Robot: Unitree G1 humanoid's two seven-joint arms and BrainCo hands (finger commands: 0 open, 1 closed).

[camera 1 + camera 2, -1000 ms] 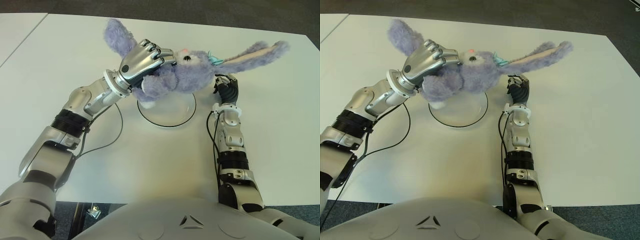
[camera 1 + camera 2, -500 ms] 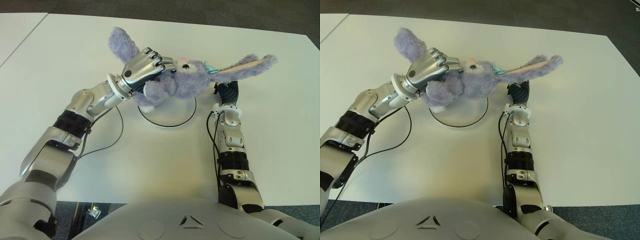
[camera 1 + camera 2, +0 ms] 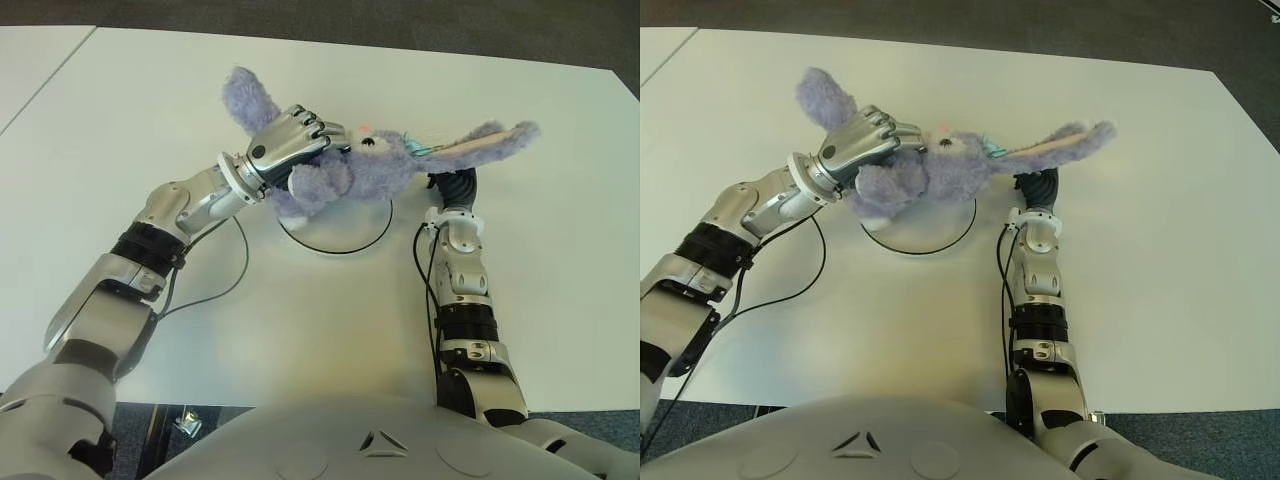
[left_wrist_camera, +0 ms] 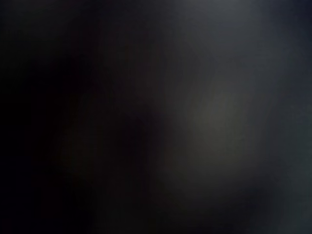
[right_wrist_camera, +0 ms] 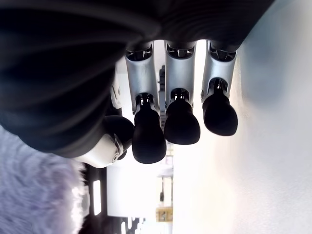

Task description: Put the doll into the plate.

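White surface [image 3: 560, 250] carries one plate [image 3: 335, 238], a flat white disc with a dark rim, which serves as the landmark below.

Left hand [image 3: 290, 143]: fingers curled tight around the doll [image 3: 360, 170], a purple long-eared plush rabbit, gripping it at the head and upper body. The left wrist view is blacked out, presumably smothered by the fur. The doll hangs over the far half of the plate; whether its base touches the plate cannot be told. One leg [image 3: 248, 98] rises beyond the plate on the left hand's side, both ears reach well past the plate's right edge.

Right hand [image 3: 455, 187]: just right of the plate, beneath the long ears, fingers [image 5: 181, 119] extended side by side and holding nothing.

Risks noted:
- The doll's bulk sits toward the plate's far edge. Released here, it is likely to roll off the back rim onto the surface.
- The long ears overlie the right hand and may drape on it, dragging the doll sideways if that hand moves.
- Fur may snag in the left finger joints at release, lifting the doll back off.
- The plate looks light and may slide under pressure.
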